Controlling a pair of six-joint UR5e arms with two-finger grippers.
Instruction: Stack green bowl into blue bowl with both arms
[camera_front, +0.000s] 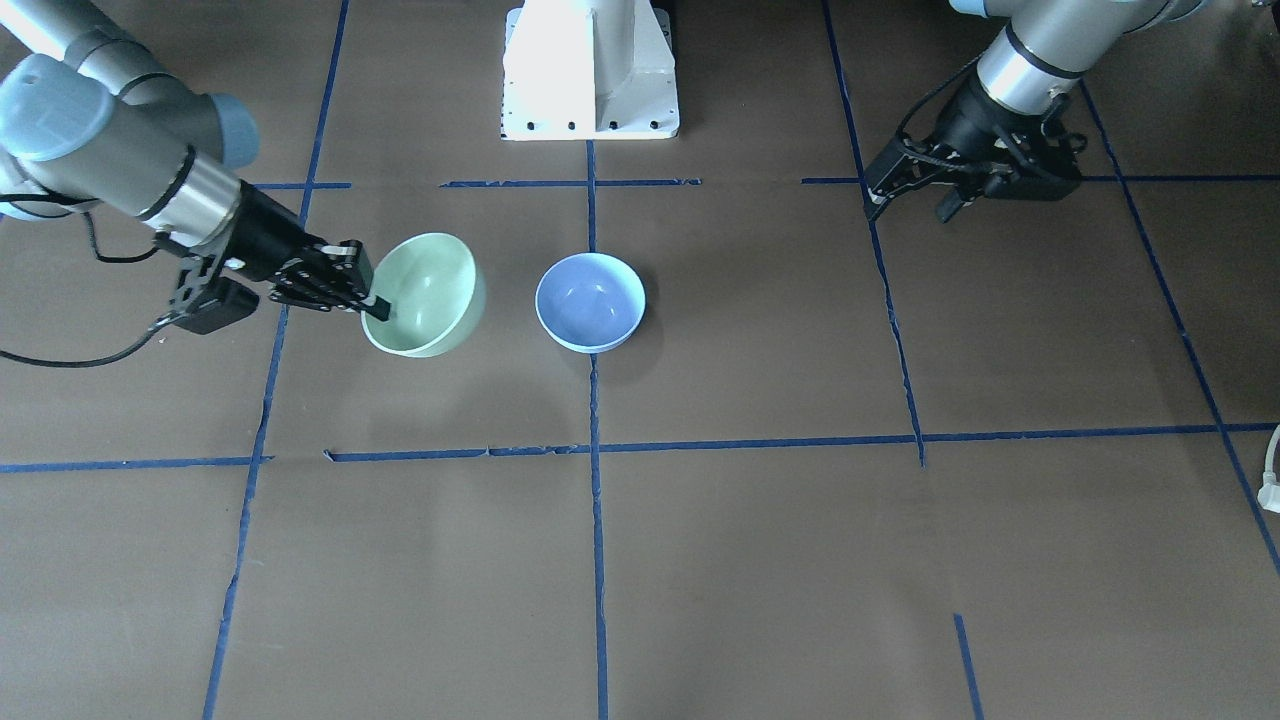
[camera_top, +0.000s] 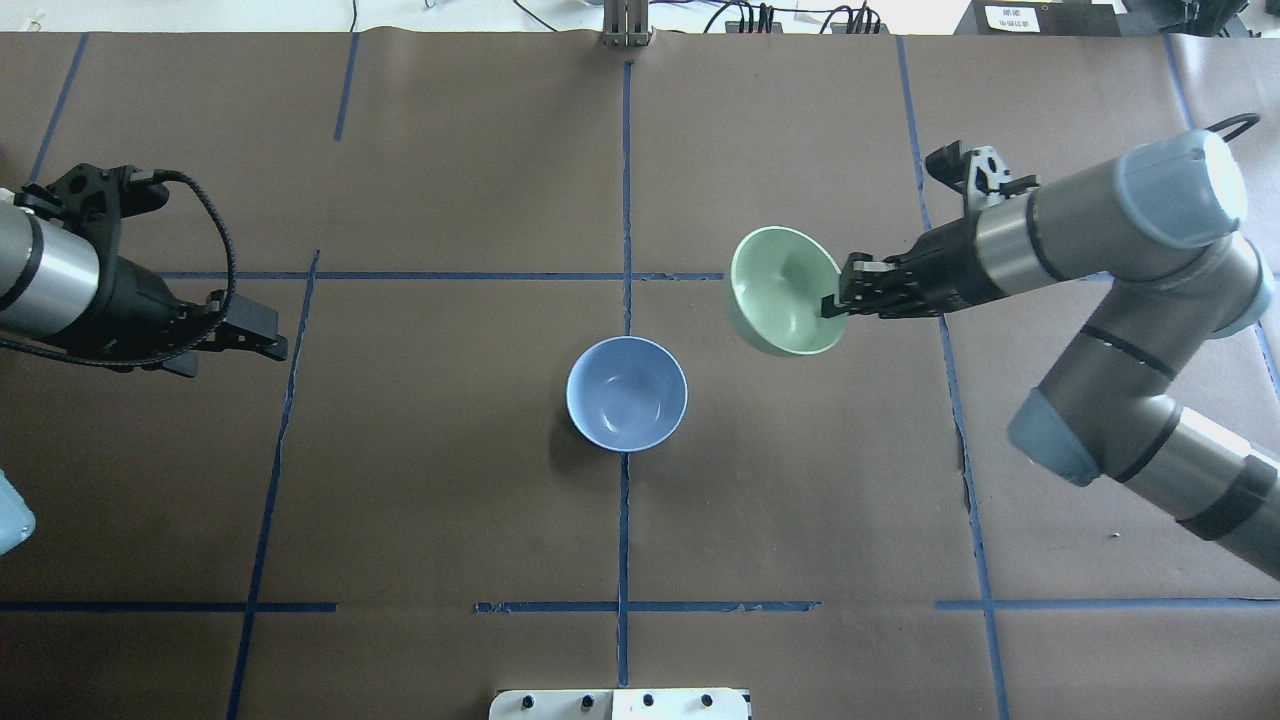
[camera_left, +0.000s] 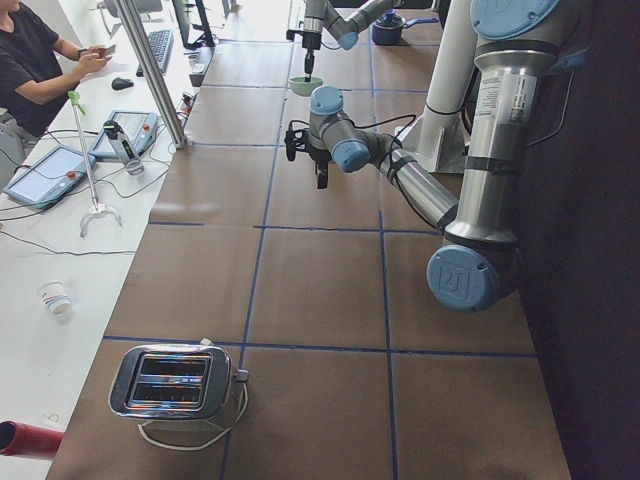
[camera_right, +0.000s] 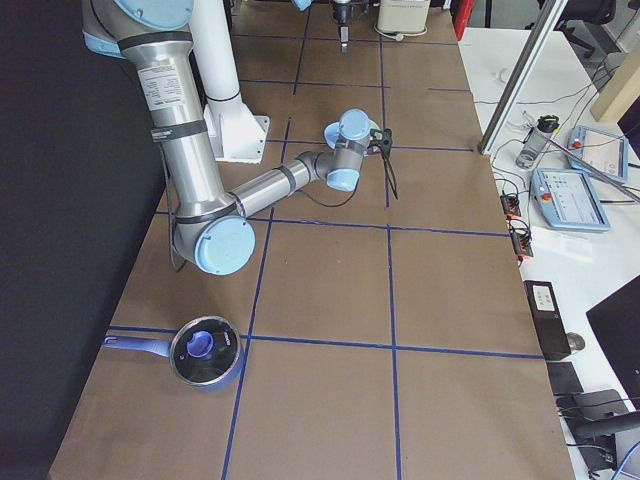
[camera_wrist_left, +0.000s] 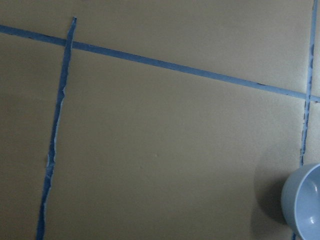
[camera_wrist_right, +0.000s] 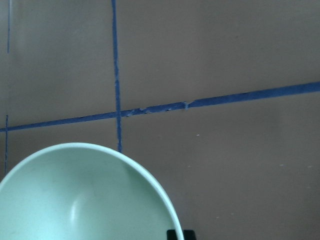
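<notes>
The green bowl (camera_front: 430, 295) hangs tilted above the table, gripped at its rim by my right gripper (camera_front: 378, 305), which is shut on it. It also shows in the overhead view (camera_top: 785, 290) with the right gripper (camera_top: 832, 305), and in the right wrist view (camera_wrist_right: 85, 200). The blue bowl (camera_front: 590, 300) stands upright and empty at the table's centre (camera_top: 627, 393), apart from the green bowl; its edge shows in the left wrist view (camera_wrist_left: 305, 200). My left gripper (camera_front: 908, 208) hovers open and empty far to the blue bowl's side (camera_top: 225, 352).
The white pedestal (camera_front: 590, 70) stands behind the bowls on the robot's side. A toaster (camera_left: 172, 382) sits at the table's left end and a lidded blue pot (camera_right: 205, 352) at its right end. Blue tape lines cross the brown table.
</notes>
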